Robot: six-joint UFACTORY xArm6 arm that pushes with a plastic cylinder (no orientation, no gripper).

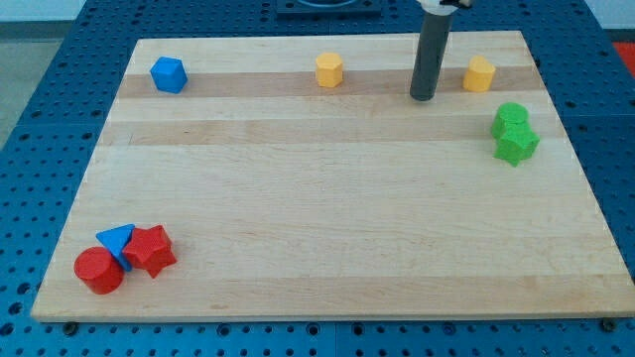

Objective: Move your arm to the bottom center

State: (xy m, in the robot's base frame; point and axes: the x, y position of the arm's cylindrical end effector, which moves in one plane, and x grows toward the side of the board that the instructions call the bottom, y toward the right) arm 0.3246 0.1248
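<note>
My tip point(423, 97) rests on the wooden board point(327, 228) near the view's top, right of centre. It stands between a yellow hexagonal block point(329, 70) to its left and a second yellow block point(479, 74) to its right, touching neither. A green cylinder point(511, 116) and a green star-shaped block point(516, 144) sit together at the view's right, below the tip. A blue block point(169, 74) lies at the top left. At the bottom left, a red cylinder point(98, 270), a blue triangle point(116, 240) and a red star-shaped block point(151, 250) cluster together.
The board lies on a blue perforated table point(40, 119) that surrounds it on all sides. The rod rises out of the view's top edge.
</note>
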